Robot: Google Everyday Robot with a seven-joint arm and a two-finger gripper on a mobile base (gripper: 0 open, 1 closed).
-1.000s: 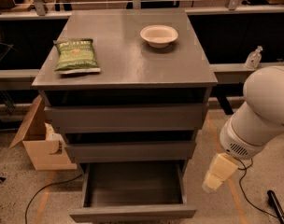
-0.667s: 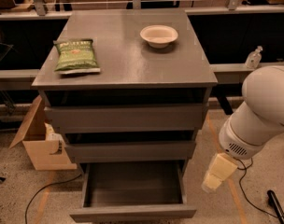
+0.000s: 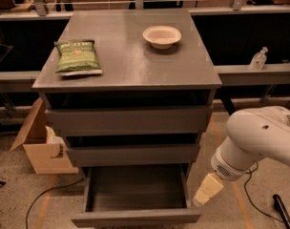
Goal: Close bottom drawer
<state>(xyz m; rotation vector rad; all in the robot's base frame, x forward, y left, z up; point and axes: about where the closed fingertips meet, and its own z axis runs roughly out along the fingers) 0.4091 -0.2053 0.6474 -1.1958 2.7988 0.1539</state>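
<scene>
The bottom drawer (image 3: 135,217) of the grey cabinet is pulled far out; its slim dark-grey front panel sits at the lower edge of the camera view and its inside looks empty. The two drawers above it, the top one (image 3: 128,120) and the middle one (image 3: 132,154), stand only slightly out. My white arm (image 3: 259,140) comes in from the right. The gripper (image 3: 207,190), cream coloured, hangs beside the open drawer's right side, close to its front corner, not touching the panel as far as I can see.
On the cabinet top (image 3: 130,61) lie a green chip bag (image 3: 77,57) at the left and a white bowl (image 3: 161,36) at the back. An open cardboard box (image 3: 40,144) stands on the floor at the left. A sanitiser bottle (image 3: 258,59) stands on the right ledge. Cables lie on the floor.
</scene>
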